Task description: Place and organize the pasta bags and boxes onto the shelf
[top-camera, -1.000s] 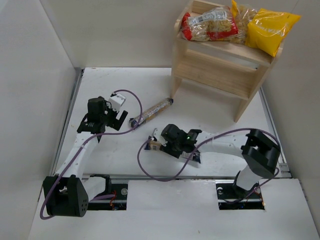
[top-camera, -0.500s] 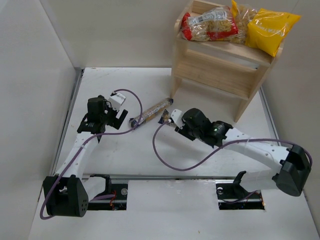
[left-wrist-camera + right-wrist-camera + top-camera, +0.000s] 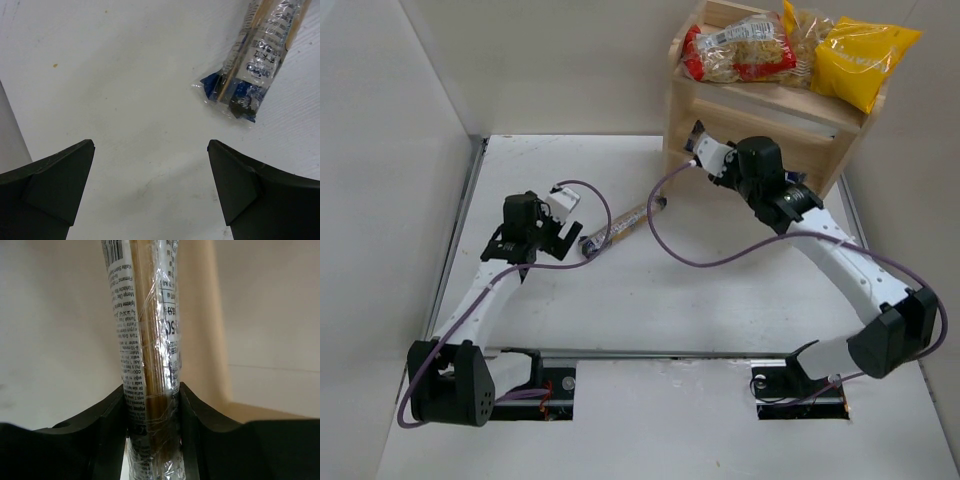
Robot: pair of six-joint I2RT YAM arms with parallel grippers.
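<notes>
Two tools, two different states: the right tool is pinching a long narrow clear-film pasta pack printed with small black text, pale straight strands showing through the film; its black fingers stand partway closed and press the pack from both sides; the pack runs straight out ahead of them and off the top of the wrist view, with pale wood just behind it. From overhead this tool is raised off the white desk at the front left corner of the small light unfinished-wood shelf; whether the pack's far end touches the wood I cannot tell. The left tool is spread wide and holds nothing, low over the desk; a second long narrow pasta pack with a dark blue end lies flat on the desk ahead of it and off to one side, apart from both fingers, slanting toward the shelf's near leg. On the top tier a clear pillow-shaped bag with red ends and a bright yellow bag lie side by side; the yellow one overhangs the right edge.
</notes>
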